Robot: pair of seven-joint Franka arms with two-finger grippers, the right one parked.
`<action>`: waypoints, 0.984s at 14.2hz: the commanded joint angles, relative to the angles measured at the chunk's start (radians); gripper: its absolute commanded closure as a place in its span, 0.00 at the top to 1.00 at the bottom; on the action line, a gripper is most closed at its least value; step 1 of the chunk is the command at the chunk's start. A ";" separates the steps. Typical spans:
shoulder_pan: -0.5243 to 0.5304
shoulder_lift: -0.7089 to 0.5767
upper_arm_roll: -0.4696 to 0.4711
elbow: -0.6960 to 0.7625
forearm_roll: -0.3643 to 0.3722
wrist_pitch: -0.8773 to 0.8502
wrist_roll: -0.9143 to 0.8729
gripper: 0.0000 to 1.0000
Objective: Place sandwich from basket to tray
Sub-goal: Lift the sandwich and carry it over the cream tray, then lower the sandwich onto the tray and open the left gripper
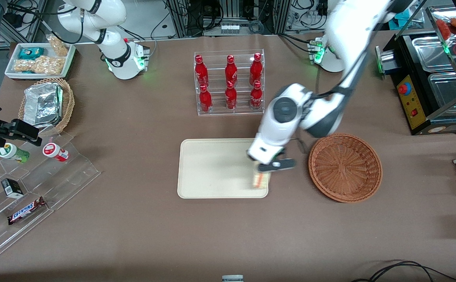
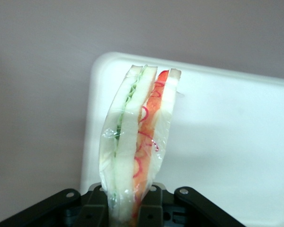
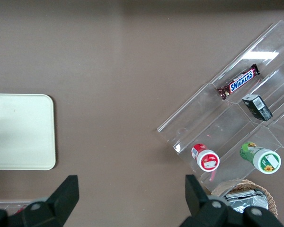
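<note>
The sandwich is clamped between the fingers of the gripper, as seen in the wrist view, where its wrapped wedge stands up out of the jaws with the green and red-orange layers showing. In the front view the gripper is held over the corner of the tray nearest the basket, and the sandwich is seen just under it, over the tray's edge; whether it touches the tray surface cannot be told. The basket sits beside the tray toward the working arm's end, with nothing seen inside. A rack of red bottles stands farther from the front camera than the tray.
</note>
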 commanded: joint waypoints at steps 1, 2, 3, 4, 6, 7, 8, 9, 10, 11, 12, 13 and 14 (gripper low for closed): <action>-0.105 0.202 0.025 0.248 0.018 -0.078 -0.014 0.12; -0.139 0.242 0.039 0.292 0.018 -0.081 -0.027 0.13; -0.171 0.268 0.060 0.325 0.017 -0.083 -0.042 0.14; -0.208 0.282 0.089 0.349 0.015 -0.089 -0.051 0.14; -0.235 0.312 0.108 0.406 0.015 -0.132 -0.062 0.14; -0.238 0.329 0.109 0.434 0.015 -0.147 -0.070 0.16; -0.238 0.339 0.109 0.443 0.015 -0.147 -0.083 0.21; -0.238 0.340 0.109 0.443 0.015 -0.146 -0.114 0.25; -0.236 0.339 0.109 0.445 0.015 -0.144 -0.164 0.28; -0.236 0.337 0.114 0.449 0.015 -0.141 -0.210 0.28; -0.236 0.339 0.116 0.461 0.015 -0.141 -0.231 0.28; -0.236 0.339 0.116 0.463 0.015 -0.141 -0.238 0.29; -0.236 0.339 0.116 0.463 0.015 -0.141 -0.248 0.31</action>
